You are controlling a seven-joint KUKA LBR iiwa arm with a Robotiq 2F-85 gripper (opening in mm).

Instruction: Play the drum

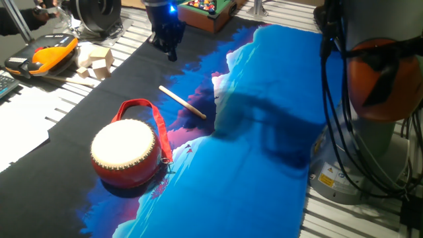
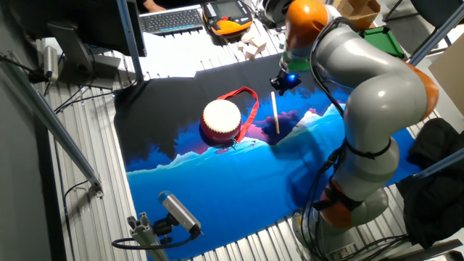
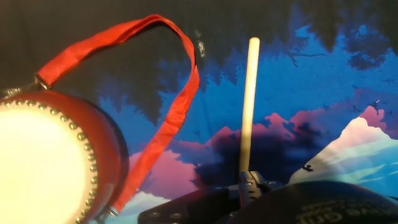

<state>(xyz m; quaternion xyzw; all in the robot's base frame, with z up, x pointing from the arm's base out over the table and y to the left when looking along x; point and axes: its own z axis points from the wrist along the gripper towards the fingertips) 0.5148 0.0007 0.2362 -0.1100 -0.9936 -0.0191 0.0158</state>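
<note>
The drum (image 1: 125, 151) is small and round, with a red body and a cream-white skin, and stands upright on the black and blue cloth (image 1: 264, 132). Its red strap loop (image 1: 142, 106) lies on the cloth behind it. A thin wooden stick (image 1: 183, 102) lies flat on the cloth just right of the strap. My gripper (image 1: 170, 53) hangs above the far end of the cloth, beyond the stick, with its fingers together and nothing in them. The hand view shows the drum (image 3: 37, 162) at the left and the stick (image 3: 249, 106) in the middle. The other fixed view shows the drum (image 2: 220, 119), stick (image 2: 275, 112) and gripper (image 2: 285, 81).
Wooden blocks (image 1: 96, 59) and an orange handheld device (image 1: 49, 53) lie off the cloth at the far left. A small green pool table toy (image 1: 208, 10) stands behind the gripper. The arm's base (image 1: 383, 79) with cables stands at the right. A camera on a stand (image 2: 177, 210) sits at the cloth's near edge.
</note>
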